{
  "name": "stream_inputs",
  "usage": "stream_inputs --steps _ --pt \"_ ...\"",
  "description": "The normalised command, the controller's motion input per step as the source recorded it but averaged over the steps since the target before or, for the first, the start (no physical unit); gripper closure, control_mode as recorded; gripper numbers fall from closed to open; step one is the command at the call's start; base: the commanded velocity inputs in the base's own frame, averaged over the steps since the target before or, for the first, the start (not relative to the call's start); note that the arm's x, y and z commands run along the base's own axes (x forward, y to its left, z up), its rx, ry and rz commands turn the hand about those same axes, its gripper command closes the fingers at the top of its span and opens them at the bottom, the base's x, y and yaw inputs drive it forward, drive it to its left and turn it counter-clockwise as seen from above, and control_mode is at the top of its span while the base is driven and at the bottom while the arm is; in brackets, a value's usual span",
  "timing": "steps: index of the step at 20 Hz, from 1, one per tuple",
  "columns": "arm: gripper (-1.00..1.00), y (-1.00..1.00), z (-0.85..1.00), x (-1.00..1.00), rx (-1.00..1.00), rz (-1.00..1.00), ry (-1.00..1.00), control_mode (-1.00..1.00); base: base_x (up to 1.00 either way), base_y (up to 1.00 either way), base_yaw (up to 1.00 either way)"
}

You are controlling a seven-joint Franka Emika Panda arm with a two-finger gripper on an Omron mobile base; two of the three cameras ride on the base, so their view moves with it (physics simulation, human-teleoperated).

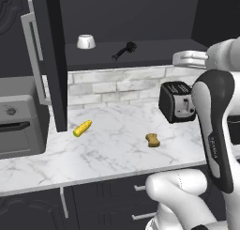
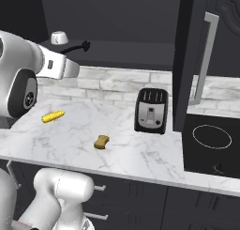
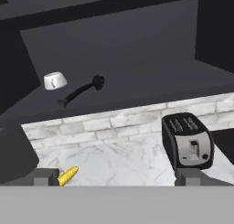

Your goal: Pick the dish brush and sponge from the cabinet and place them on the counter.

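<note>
Nearest, in the hand view, the gripper (image 3: 118, 176) shows its two dark tips standing wide apart with nothing between them — it is open and empty, looking toward the open cabinet (image 1: 51, 60). On the marble desk (image 1: 117, 154) the sponge (image 1: 152, 140) already lies loose, near the middle of the bare stone, with the corn cob (image 1: 82, 128) well apart at its 10 o'clock in the left base view and the toaster (image 1: 176, 101) near at its 2 o'clock. So the sponge half looks done, and the step in hand is, by my judgement, the reach for the dish brush (image 1: 124, 50). That brush lies on the cabinet shelf, farther back and higher, handle running toward 8 o'clock from its bristle head, with a small white cup (image 1: 86, 42) at its 9 o'clock and apart from it. The next move calls for lifting the hand to shelf level, going in between the open doors, and lining the tips across the thin handle before closing — keeping away from the cup.
</note>
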Motion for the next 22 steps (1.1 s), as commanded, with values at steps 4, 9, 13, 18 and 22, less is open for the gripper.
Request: stream_inputs --steps 4,9,13,18,22 --pt "-1.00 0.02 0.09 0.04 0.09 0.03 -0.02 -1.00 0.00 0.00 0.00" --pt "-1.00 0.09 0.00 0.26 0.08 0.01 -0.01 -1.00 0.00 0.00 0.00" --pt "-1.00 0.11 0.00 0.22 0.06 0.00 0.00 -1.00 0.00 0.00 0.00" --pt "-1.00 0.17 0.00 0.19 0.02 0.00 0.00 -1.00 0.00 0.00 0.00" --pt "-1.00 0.31 0.00 0.12 -0.03 0.00 -0.04 -1.00 0.00 0.00 0.00"
